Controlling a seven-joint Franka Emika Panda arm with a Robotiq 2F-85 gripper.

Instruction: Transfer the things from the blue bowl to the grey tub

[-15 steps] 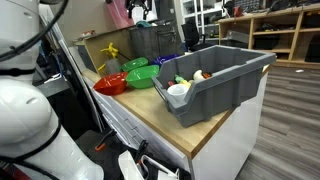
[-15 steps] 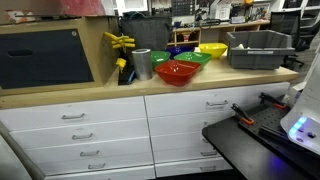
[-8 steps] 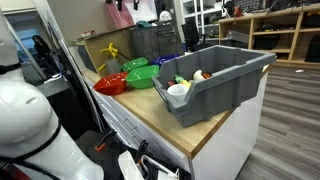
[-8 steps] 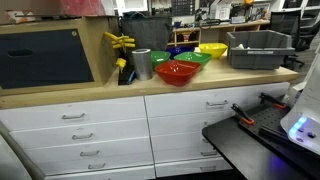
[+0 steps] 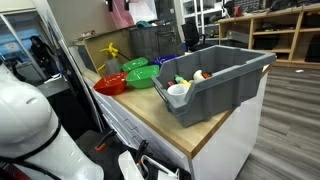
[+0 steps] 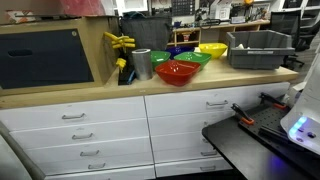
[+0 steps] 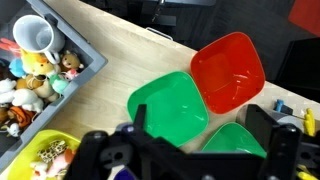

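Observation:
In the wrist view my gripper (image 7: 205, 125) is open and empty, hovering above the bowls, its fingers straddling two green bowls. The grey tub (image 7: 88, 52) is at the left and holds a white cup and several toys. It also shows in both exterior views (image 5: 225, 85) (image 6: 260, 50). The blue bowl (image 6: 180, 50) stands behind the green bowl. In the wrist view only a blue sliver (image 7: 120, 172) shows under the gripper body. The small pieces inside it are hidden.
On the wooden counter (image 7: 150, 60) are a red bowl (image 7: 230, 70) (image 6: 178, 72), green bowls (image 7: 165, 105) (image 7: 235, 140), and a yellow bowl (image 7: 45, 155) (image 6: 212, 49) holding small bits. A metal cup (image 6: 142, 64) and a dark slatted crate (image 6: 145, 30) stand behind.
In an exterior view the dark gripper at the top edge has shifted away from the tub side. The bowls and the tub have not moved.

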